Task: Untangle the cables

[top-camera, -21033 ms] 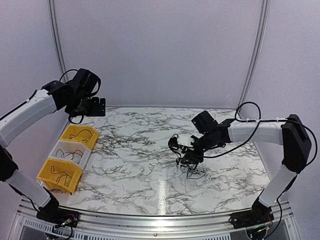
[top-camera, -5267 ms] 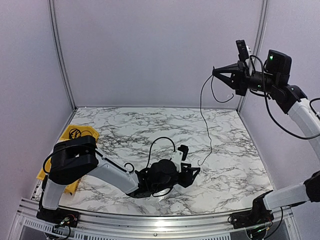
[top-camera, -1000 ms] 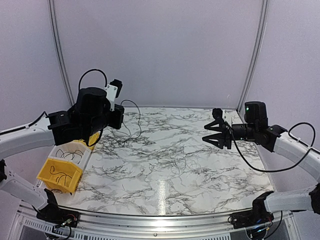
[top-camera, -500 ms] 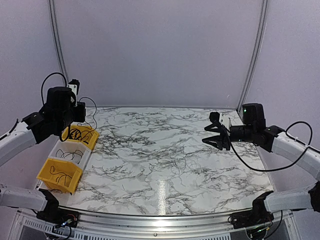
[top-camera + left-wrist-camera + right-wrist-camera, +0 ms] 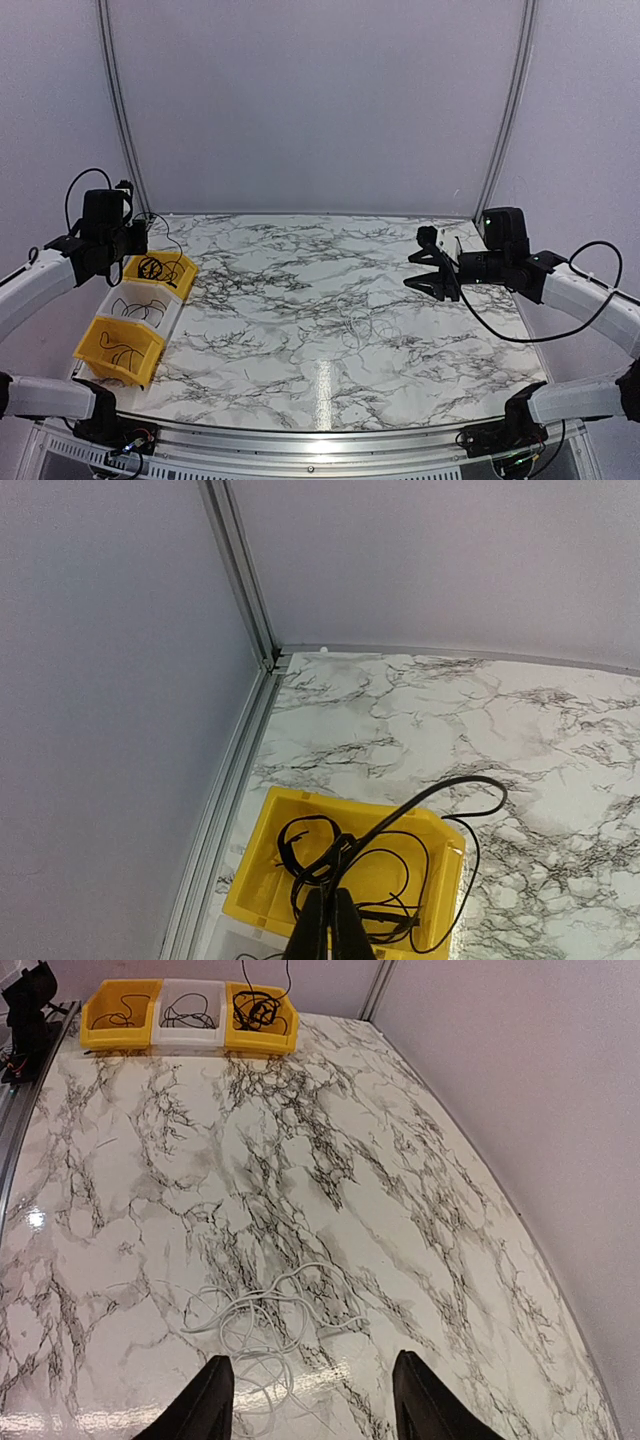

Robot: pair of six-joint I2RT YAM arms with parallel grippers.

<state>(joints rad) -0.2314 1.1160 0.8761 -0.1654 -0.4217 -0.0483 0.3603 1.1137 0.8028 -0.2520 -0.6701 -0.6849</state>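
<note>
At the left edge of the marble table, three bins are sitting in a row: the near yellow bin, the white bin and the far yellow bin. Each is holding thin black strands. The left gripper is hovering above the far yellow bin with its fingers pressed together. They are pinching a black cable, which is arching up over the bin's right rim and dropping back down into it. More black loops are lying coiled inside that bin. Toward the middle-right of the table, a pale cable is lying in loose loops on the marble. The right gripper is hanging in the air above it, apart from it, with its fingers spread and nothing between them.
</note>
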